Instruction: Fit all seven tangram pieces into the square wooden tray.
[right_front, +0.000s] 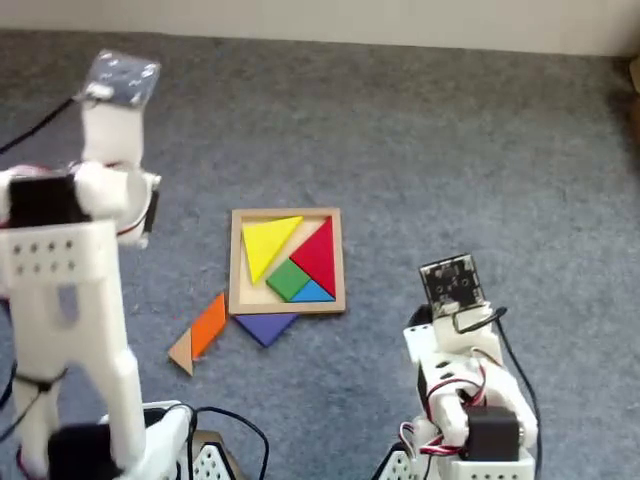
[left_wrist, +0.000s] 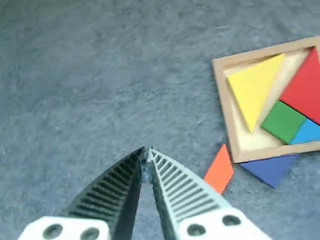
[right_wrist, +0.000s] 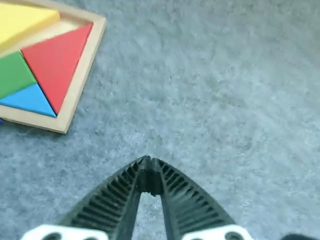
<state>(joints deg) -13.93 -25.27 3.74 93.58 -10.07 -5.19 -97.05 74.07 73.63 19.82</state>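
1. Leftmost, the left gripper (left_wrist: 145, 154) hangs over bare grey carpet (right_front: 430, 140), left of the tray, with its ribbed claw pressed together and holding nothing.
2. A small tan triangle (right_front: 181, 352) lies on the carpet towards the near edge and touches the lower end of the orange piece.
3. The orange parallelogram (right_front: 209, 325) lies slanted, and its upper end is just beside the tray's near left corner.
4. A dark blue-purple triangle (right_front: 265, 325) lies outside the tray. Its long side is against the near rim and its tip points to the carpet's near edge.
5. The square wooden tray (right_front: 287, 212) sits flat near the middle of the carpet. It has a pale raised rim, and bare wood shows along its left side.
6. Inside, a large yellow triangle (right_front: 267, 243) fills the far left corner.
7. A green square (right_front: 288, 279) sits on its corner by the near rim, below the yellow piece.
8. A small light blue triangle (right_front: 313, 292) lies along the near rim, right of the green square.
9. A large red triangle (right_front: 318, 255) lies along the right rim.
10. The right gripper (right_wrist: 149, 164) is over carpet right of the tray, nearer the near edge, with its claw pressed together and holding nothing.
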